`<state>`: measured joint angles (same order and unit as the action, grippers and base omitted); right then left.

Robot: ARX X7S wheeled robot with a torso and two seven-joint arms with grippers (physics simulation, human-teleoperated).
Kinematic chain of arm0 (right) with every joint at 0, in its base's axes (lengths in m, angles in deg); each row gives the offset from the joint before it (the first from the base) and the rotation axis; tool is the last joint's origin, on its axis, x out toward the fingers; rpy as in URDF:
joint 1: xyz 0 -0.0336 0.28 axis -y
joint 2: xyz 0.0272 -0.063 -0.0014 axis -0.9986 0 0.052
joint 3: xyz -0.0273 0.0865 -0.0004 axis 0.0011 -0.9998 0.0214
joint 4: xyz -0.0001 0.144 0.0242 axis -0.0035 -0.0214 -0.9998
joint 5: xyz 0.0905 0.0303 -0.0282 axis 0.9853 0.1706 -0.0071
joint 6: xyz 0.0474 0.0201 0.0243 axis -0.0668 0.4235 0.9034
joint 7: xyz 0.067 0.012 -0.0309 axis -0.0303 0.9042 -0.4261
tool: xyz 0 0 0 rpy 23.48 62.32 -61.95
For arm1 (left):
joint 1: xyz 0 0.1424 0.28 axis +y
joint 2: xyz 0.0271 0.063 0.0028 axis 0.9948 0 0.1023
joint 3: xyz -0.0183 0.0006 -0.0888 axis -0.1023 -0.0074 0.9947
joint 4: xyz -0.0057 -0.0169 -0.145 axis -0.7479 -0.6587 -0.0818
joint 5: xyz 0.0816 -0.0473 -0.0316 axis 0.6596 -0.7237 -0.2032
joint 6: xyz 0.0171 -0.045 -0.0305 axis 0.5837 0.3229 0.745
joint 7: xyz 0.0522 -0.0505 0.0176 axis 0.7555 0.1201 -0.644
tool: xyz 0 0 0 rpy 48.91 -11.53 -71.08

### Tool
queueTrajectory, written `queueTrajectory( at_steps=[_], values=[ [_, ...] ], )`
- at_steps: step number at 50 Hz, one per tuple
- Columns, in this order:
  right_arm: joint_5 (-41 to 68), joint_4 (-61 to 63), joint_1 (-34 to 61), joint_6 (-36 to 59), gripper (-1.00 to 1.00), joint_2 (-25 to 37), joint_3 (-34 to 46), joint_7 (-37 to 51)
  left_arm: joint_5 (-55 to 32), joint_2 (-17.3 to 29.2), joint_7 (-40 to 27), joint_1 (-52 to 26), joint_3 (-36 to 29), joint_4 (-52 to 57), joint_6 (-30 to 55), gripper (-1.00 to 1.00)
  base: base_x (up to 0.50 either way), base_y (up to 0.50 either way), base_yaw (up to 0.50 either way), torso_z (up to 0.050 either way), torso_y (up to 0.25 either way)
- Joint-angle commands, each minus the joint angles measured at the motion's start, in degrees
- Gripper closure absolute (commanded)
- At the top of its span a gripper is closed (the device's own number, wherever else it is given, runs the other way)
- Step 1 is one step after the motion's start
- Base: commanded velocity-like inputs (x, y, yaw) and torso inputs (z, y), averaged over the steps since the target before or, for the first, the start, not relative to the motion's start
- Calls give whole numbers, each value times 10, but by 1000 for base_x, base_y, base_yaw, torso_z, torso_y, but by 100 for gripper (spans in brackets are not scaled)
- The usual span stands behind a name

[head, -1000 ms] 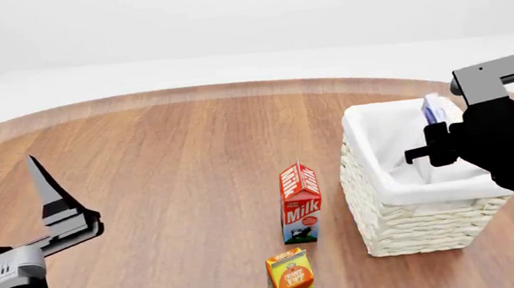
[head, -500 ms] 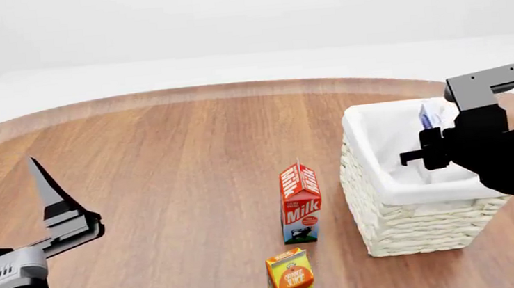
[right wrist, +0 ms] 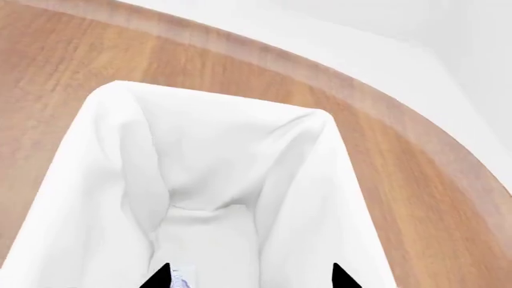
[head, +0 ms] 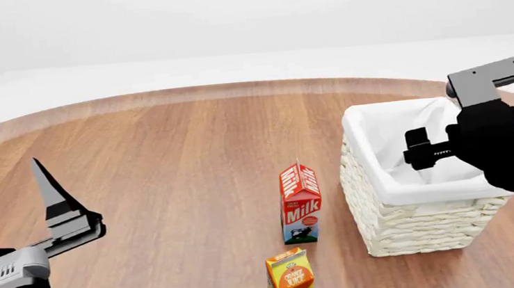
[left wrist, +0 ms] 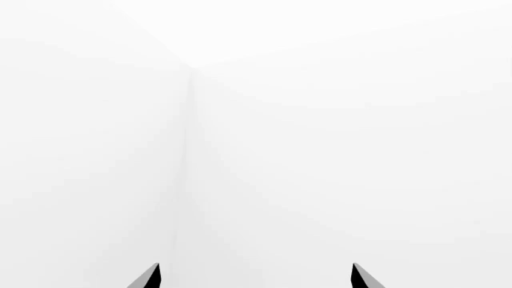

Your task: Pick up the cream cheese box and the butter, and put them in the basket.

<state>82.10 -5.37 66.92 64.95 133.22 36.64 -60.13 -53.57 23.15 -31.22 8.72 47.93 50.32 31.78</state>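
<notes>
1. A round wooden table [head: 175,165] is filling a plain white room.
2. The right gripper [right wrist: 251,277] is hanging over the basket [head: 373,196] at the frame's right, fingertips spread wide and empty, positioned for a drop.
3. A corner of the cream cheese box [right wrist: 182,279] is peeking from the lining; earlier it was showing between the fingers above the rim.
4. The left gripper [left wrist: 254,277] is idling open, lower left.
5. No butter is showing.

A bare simulated room: blank white walls around one round wooden table [head: 166,166]
</notes>
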Motion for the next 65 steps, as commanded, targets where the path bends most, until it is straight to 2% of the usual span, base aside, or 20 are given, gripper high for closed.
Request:
queueTrajectory(
  at_steps=[1, 10, 23, 32, 43, 55, 65],
  values=[
    [36, 96, 2, 28, -100, 19, -38, 13, 13, -8, 12, 0, 8, -1, -4, -100, 0, 0, 0, 0, 0],
    [139, 247, -25, 66, -100, 75, -96, 87, 11, -7, 11, 2, 8, 3, -3, -100, 0, 0, 0, 0, 0],
    [256, 444, -89, 53, -100, 152, -156, 166, 10, -5, 8, 6, 12, 7, -5, -100, 0, 0, 0, 0, 0],
    [308, 532, -111, 37, -100, 170, -172, 207, 10, -5, 7, 7, 13, 8, -7, -100, 0, 0, 0, 0, 0],
    [304, 607, -161, 10, -100, 150, -161, 210, 9, -4, 5, 9, 14, 6, -9, -100, 0, 0, 0, 0, 0],
    [300, 672, -186, 26, -100, 83, -103, 243, 7, -3, 4, 12, 16, 2, -16, -100, 0, 0, 0, 0, 0],
    [281, 679, -222, 17, -100, 22, -67, 249, 5, -3, 3, 12, 16, -2, -19, -100, 0, 0, 0, 0, 0]
  ],
)
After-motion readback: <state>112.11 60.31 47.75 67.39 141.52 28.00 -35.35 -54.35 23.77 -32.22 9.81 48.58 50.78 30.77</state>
